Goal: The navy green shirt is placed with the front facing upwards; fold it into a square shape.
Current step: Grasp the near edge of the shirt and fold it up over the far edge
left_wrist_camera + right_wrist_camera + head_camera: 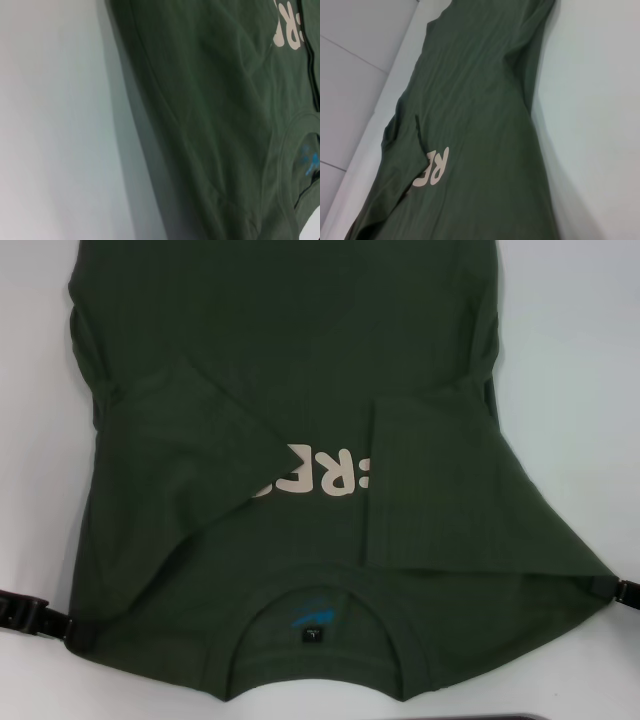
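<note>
Fingers of both grippers sit at the shoulder corners of the shirt (300, 440), and in the head view only dark stubs of them show. The left gripper (30, 612) is at the left edge, touching the cloth at the near shoulder; the right gripper (620, 590) is at the right edge, its tip meeting the cloth at the other shoulder. Both are closed and appear to be pinching the fabric. The shirt lies flat on the white table (580, 360), collar (315, 640) nearest the robot, both sleeves already folded in over the chest so that they cover part of the pale letters (325, 478).

From the left wrist view, the shirt's side edge (150, 125) runs along the bare table (50, 125), with the collar band and a blue mark (310, 162) at one corner; no fingers appear.

From the right wrist view, the shirt stretches away with the letters (434, 167) peeking from under a folded sleeve, and the far side edge lies smooth against the table (600, 100); again no fingers appear.

The step in hand looks like taking both shoulders to fold the collar end over toward the hem. To do it well, both sides should grip an equal bite of cloth, catching the folded sleeve layers too, then lift level and travel together so the fold line stays straight and the sleeves do not slip out.
</note>
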